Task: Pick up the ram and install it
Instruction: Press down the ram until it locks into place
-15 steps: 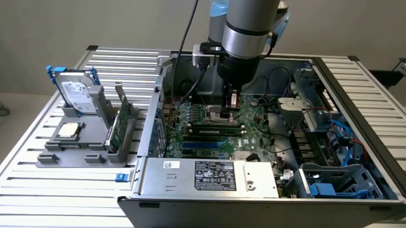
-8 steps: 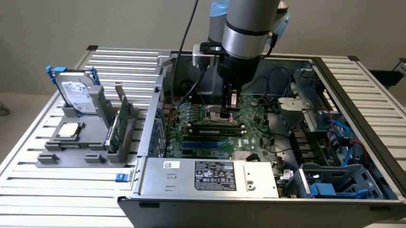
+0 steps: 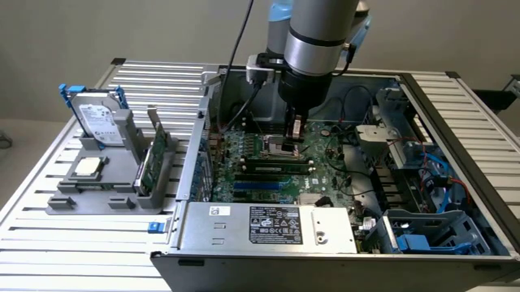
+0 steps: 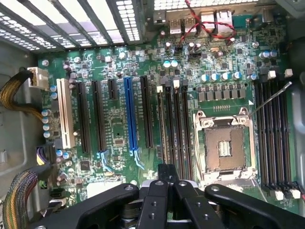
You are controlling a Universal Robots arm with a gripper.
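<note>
A slatted metal bench carries everything. At the exterior view's left stands a grey holder. A silver-labelled hard drive with blue rails stands upright at its back, a square processor lies flat in front of that, and a green card with a metal bracket stands on edge along the holder's right side.

Just right of the holder lies an open computer case, with a labelled power supply across its near end. Beyond the supply the motherboard is in plain sight.

The arm reaches straight down into the case, and the fingers are low over the board, close to the open processor socket. In the wrist view the fingers are pressed together with no gap between them, their tips over the bank of memory slots beside the socket.

The ram stands on edge in one of those slots, just in front of the fingertips in the exterior view. The wrist view shows it as a thin brownish strip running away from the tips. Whether the tips touch it cannot be told.

Farther across the wrist view are a blue expansion slot and a white one.

At the exterior view's right, inside the case, blue cables run past a drive cage.
</note>
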